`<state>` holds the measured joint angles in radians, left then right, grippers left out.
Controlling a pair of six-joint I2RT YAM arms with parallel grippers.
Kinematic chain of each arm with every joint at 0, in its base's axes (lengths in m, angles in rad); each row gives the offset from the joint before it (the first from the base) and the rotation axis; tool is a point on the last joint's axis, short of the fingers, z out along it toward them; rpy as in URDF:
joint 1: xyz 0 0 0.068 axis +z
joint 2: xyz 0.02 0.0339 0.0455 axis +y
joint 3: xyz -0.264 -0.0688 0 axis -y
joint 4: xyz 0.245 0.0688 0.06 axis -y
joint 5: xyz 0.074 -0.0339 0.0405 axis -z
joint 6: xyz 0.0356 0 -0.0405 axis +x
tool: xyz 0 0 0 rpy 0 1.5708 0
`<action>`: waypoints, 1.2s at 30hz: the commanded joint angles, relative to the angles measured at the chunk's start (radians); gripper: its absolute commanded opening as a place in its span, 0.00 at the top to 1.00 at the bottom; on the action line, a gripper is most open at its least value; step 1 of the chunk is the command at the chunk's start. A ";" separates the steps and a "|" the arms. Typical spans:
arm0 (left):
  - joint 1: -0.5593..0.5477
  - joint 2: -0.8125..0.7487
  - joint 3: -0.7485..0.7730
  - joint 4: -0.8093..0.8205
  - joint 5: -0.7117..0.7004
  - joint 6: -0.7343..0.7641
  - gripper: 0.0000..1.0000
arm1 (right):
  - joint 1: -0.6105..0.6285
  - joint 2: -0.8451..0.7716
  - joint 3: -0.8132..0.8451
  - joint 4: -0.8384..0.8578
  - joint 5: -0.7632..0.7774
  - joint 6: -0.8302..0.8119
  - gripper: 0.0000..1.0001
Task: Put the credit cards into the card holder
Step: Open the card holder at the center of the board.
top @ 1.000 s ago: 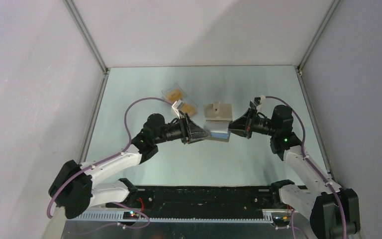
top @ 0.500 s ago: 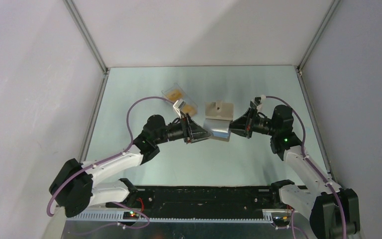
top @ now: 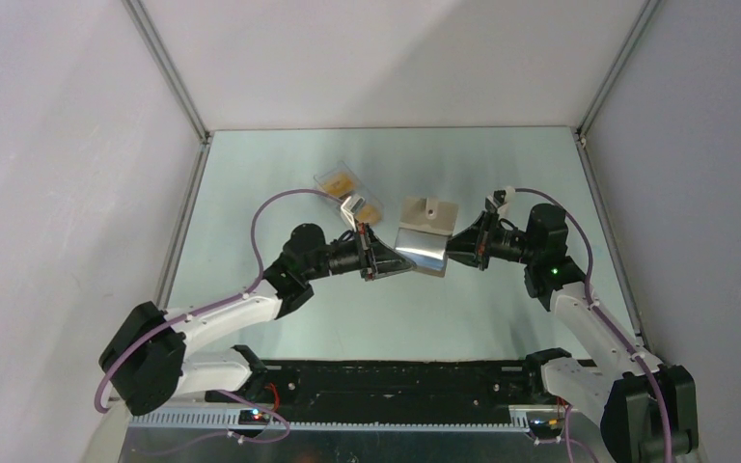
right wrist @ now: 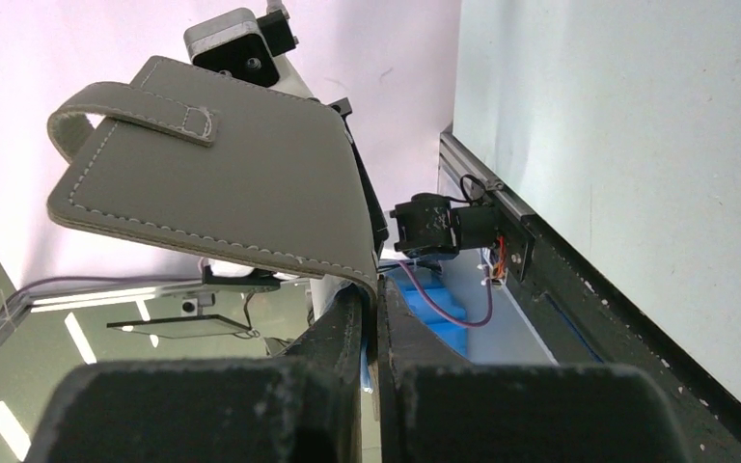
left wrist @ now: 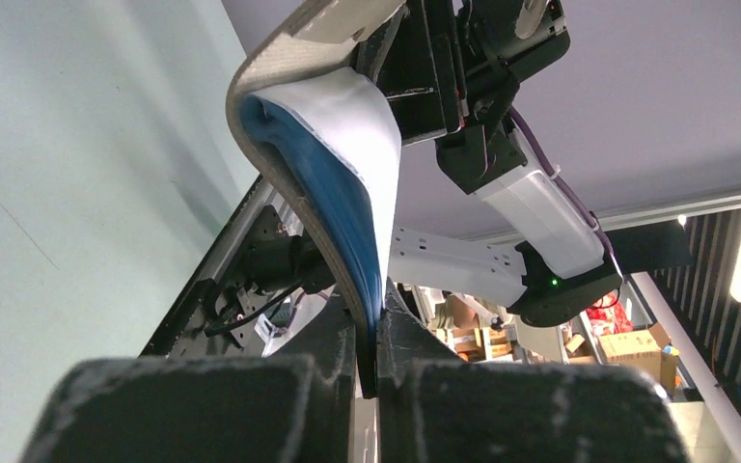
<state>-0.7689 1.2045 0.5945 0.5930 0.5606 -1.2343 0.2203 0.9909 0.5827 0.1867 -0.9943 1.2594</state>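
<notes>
The grey card holder (top: 425, 234) hangs open above the middle of the table, held from both sides. My left gripper (top: 398, 258) is shut on the edge of one flap; the left wrist view shows that flap's blue and white lining (left wrist: 343, 183) curving up from the pinched fingertips (left wrist: 374, 338). My right gripper (top: 452, 247) is shut on the opposite edge, and the grey outer face with its stitched strap (right wrist: 222, 183) rises over its tips (right wrist: 371, 313). Orange credit cards (top: 339, 179) lie in a clear box behind the left gripper.
The clear plastic box (top: 352, 196) stands open in two halves at the back left of centre, a second orange card (top: 371, 209) in the nearer half. Metal frame rails (top: 181, 227) run along the table's sides. The arm bases sit along the near edge.
My left gripper has shut on the holder's flap edge, which it straddled open before. The left arm has shifted slightly right and the holder has tilted a little.
</notes>
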 commanded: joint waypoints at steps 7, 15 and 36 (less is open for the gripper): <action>-0.005 -0.006 0.016 0.056 -0.004 -0.033 1.00 | 0.001 -0.008 0.014 0.042 -0.029 -0.040 0.48; -0.006 -0.005 0.014 0.056 0.024 -0.039 1.00 | -0.004 0.007 0.014 0.099 -0.020 -0.039 0.34; -0.032 -0.010 0.021 0.056 0.044 -0.036 1.00 | -0.006 0.112 0.016 0.245 0.010 -0.023 0.77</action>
<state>-0.7933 1.2045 0.5945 0.6044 0.5846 -1.2755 0.2180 1.0752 0.5827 0.3550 -0.9676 1.2308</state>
